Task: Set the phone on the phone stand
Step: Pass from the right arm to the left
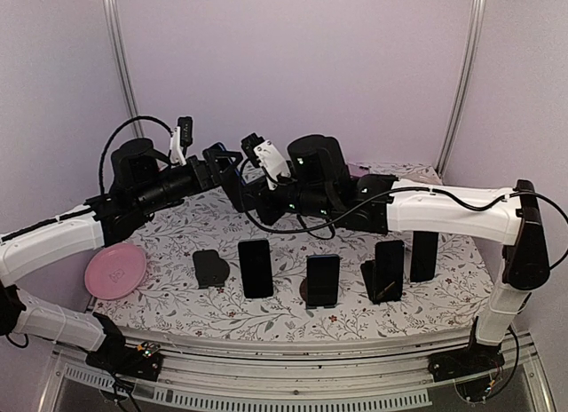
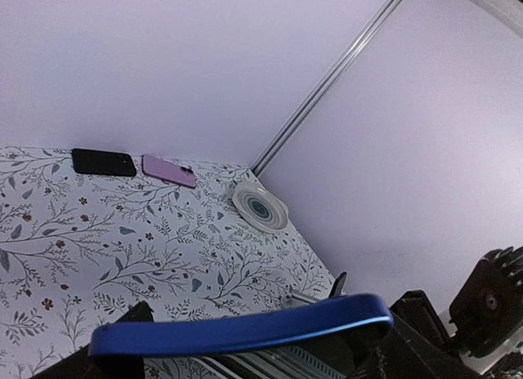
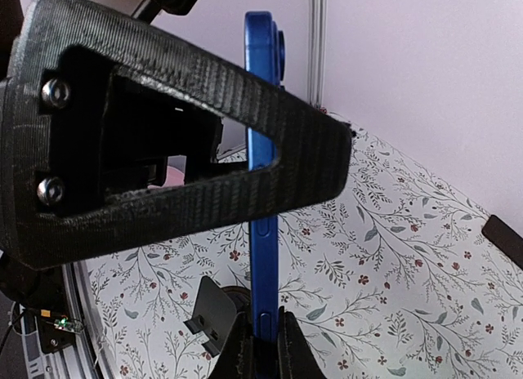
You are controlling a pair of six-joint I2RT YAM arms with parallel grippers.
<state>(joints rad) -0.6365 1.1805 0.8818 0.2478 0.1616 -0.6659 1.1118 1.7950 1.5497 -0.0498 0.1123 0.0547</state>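
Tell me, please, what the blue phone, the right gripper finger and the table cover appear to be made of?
The blue phone has a smooth, faintly glossy frame: metal or painted plastic, the sheen leaves it open. The right gripper finger looks like matte black 3D-printed plastic, given its fine layer ridges. The table cover is floral-printed, fabric or vinyl; I cannot tell which.

On floral-cloth table [image 1: 177,230], nearer the bases than the left gripper [image 1: 226,163]: row of dark phones [image 1: 256,267] and black stands [image 1: 210,268]. Far off its left side, pink plate [image 1: 115,271]. Ahead of it, white disc [image 2: 260,205].
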